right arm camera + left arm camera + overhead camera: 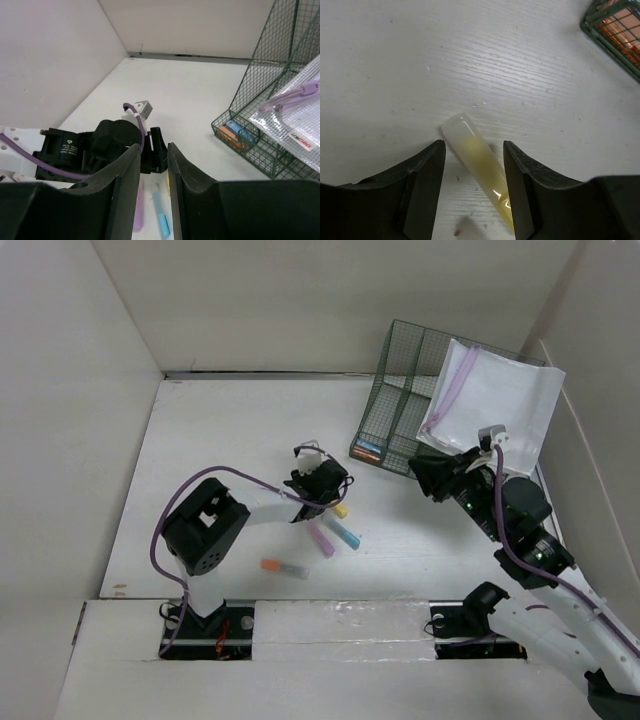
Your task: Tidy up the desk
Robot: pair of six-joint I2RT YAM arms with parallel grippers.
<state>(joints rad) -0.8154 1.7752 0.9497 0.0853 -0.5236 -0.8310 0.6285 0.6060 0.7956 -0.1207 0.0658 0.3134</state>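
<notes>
The desk (230, 440) is a white tabletop walled by white panels. A yellow highlighter (341, 509) lies on it. My left gripper (336, 490) is open and low over the highlighter. In the left wrist view the highlighter (477, 170) lies slanted between the two fingers, and they do not touch it. A pink highlighter (321, 538), a blue one (345, 535) and an orange one (284, 567) lie close by. My right gripper (425, 472) is open and empty, raised beside the green wire basket (395, 400).
A clear zip pouch (490, 400) with a purple zipper lies across the basket. Small orange and blue items (235, 132) sit in the basket's front compartment. White panels wall the left, back and right sides.
</notes>
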